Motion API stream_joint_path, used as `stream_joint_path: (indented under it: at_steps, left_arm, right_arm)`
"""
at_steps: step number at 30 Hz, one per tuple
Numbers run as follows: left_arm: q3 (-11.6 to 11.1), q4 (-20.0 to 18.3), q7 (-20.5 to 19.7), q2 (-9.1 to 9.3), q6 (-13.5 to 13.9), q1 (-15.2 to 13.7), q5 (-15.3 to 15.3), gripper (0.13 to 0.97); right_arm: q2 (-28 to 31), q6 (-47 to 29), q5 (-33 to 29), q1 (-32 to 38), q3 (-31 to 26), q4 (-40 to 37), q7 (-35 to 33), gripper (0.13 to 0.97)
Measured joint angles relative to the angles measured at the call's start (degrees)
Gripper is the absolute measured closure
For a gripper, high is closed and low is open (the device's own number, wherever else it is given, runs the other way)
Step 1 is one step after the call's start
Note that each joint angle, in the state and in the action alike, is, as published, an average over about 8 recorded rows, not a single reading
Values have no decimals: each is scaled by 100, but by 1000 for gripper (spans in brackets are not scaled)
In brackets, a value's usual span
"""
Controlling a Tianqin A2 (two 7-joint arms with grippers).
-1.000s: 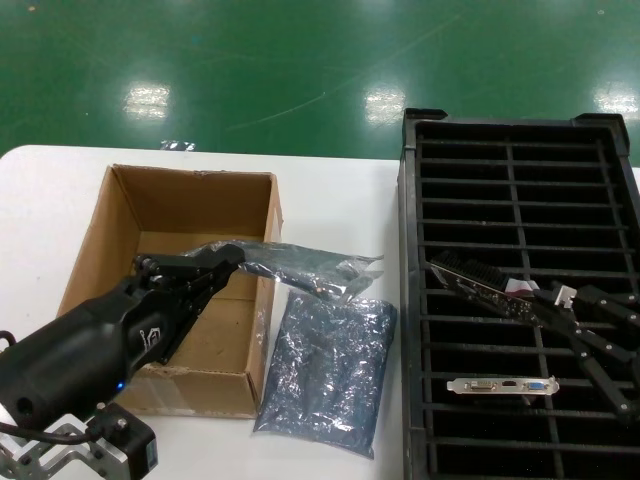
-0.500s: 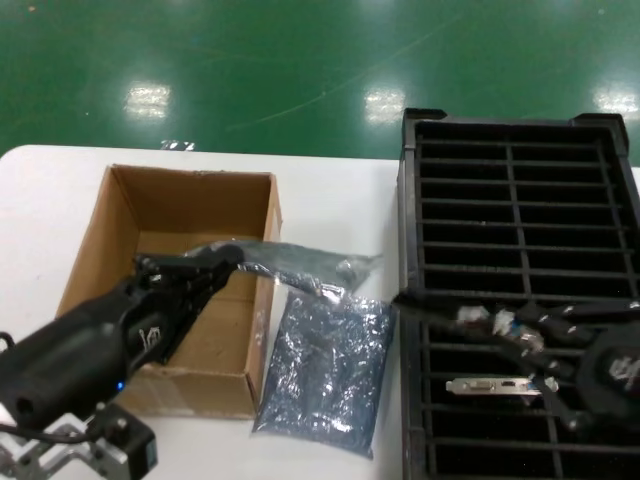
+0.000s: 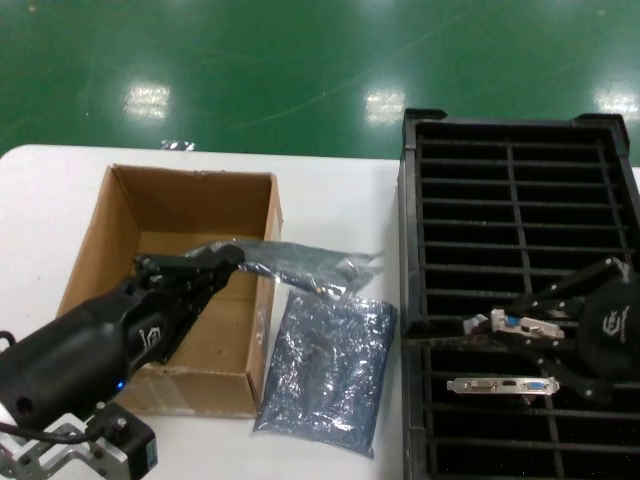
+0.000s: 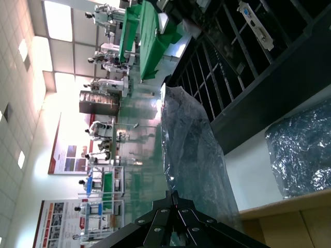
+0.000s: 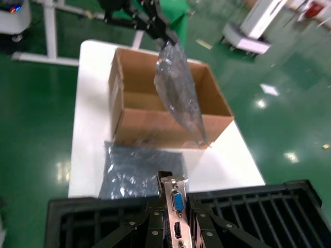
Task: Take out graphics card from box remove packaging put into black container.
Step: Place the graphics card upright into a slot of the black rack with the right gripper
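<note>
My left gripper hangs over the brown box, shut on one end of a crinkly grey-blue packaging bag that trails toward the black container. In the left wrist view the jaws pinch that bag. My right gripper is over the container's middle, shut on a bare graphics card. Its silver bracket with the blue port stands between the jaws.
A second bag lies flat on the white table between box and container. Another card's bracket sits in a near slot of the container. The right wrist view shows the box, hanging bag and flat bag.
The right gripper swung with the card from a tilted hold to a turned pose low over the container's middle. The left gripper and its bag have stayed put.
</note>
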Motion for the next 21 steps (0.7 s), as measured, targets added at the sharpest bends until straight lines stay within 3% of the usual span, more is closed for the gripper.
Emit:
stream_joint_path:
  at_steps: [10,21]
  left_arm:
    - [0,0,0,0,0,0,0,958]
    - [0,0,0,0,0,0,0,958]
  right_arm:
    - [-306,-1614,107,1553,-660,-1214,-524,891]
    - [-784,-2131,-127,2363,-991,-2055,-513,891]
